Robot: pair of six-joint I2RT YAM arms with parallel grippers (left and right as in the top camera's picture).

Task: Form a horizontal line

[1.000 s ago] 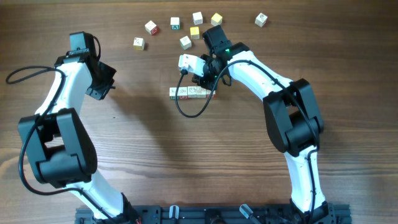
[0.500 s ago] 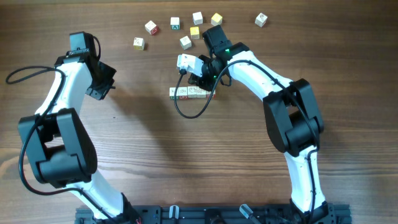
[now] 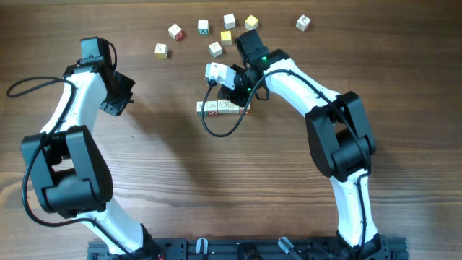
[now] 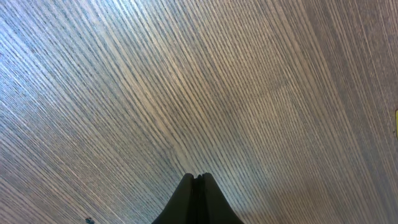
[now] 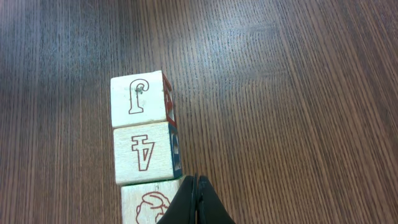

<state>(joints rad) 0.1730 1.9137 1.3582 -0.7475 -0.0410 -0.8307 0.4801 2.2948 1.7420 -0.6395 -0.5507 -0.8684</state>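
The horizontal line point(image 3: 219, 107) is a short row of small whitish cubes with red prints, touching side by side at mid-table. Its right end is only partly hidden under my right gripper point(image 3: 242, 96). In the right wrist view three of its cubes point(image 5: 144, 151) show in a column, and my right gripper point(image 5: 197, 179) is shut and empty, its tip beside the nearest cube. My left gripper point(image 3: 123, 97) is far to the left of the row. In the left wrist view my left gripper point(image 4: 197, 178) is shut and empty over bare wood.
Several loose cubes lie scattered at the table's far edge, among them a yellow one point(image 3: 226, 37), a green-printed one point(image 3: 204, 27) and one at far right point(image 3: 303, 23). A black cable point(image 3: 216, 130) loops from my right wrist just below the row.
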